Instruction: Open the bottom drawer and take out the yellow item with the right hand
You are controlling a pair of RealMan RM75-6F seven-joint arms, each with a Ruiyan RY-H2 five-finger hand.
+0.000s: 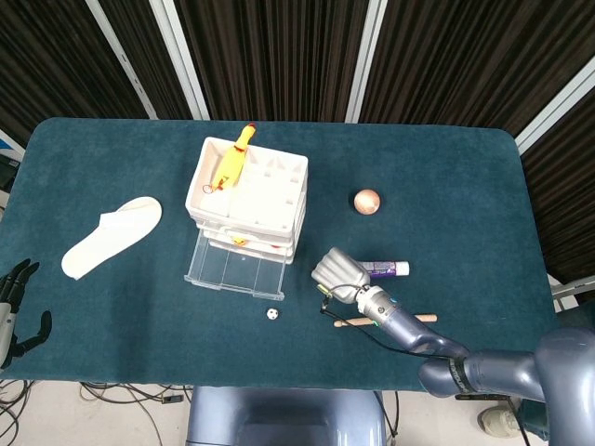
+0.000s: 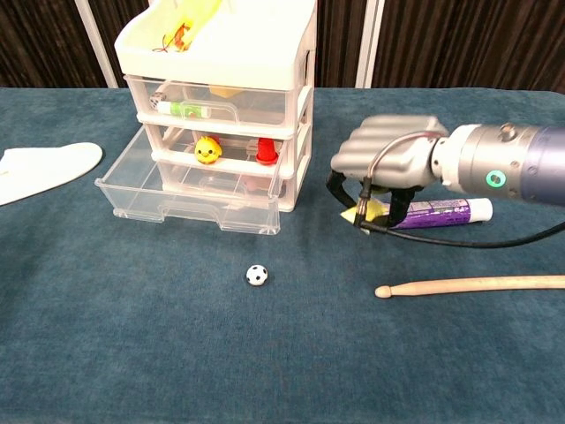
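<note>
The yellow item (image 2: 369, 210) was already out of the clear drawer unit (image 2: 221, 106), where a drawer stood pulled open. It was pinched under the curled fingers (image 2: 388, 150) of the right hand (image 2: 386, 163), low over the surface (image 2: 132, 353), just in front of the purple tube (image 2: 433, 212) and well clear of the unit.

What remained, by my judgement, was to set it down cleanly. The item looked small, flat and light, so the hand would do best to lower until it touched the cloth, then spread the fingers slowly so it neither stuck to a pad nor flicked away. A bare patch lay between the little football (image 2: 256, 275) and the tube; aiming there would avoid nudging the tube or the wooden drumstick (image 2: 468, 284), both of which looked likely to roll.

The left hand (image 1: 13, 302) hung off the near left edge in the head view, fingers apart and holding nothing.

The surface was a dark teal cloth. From largest to smallest, it also carried a white slipper (image 1: 110, 236) and a pale wooden ball (image 1: 367, 200). A yellow rubber chicken (image 1: 232, 160) lay on top of the unit. Behind stood dark ribbed panels (image 1: 279, 46) divided by pale strips.
</note>
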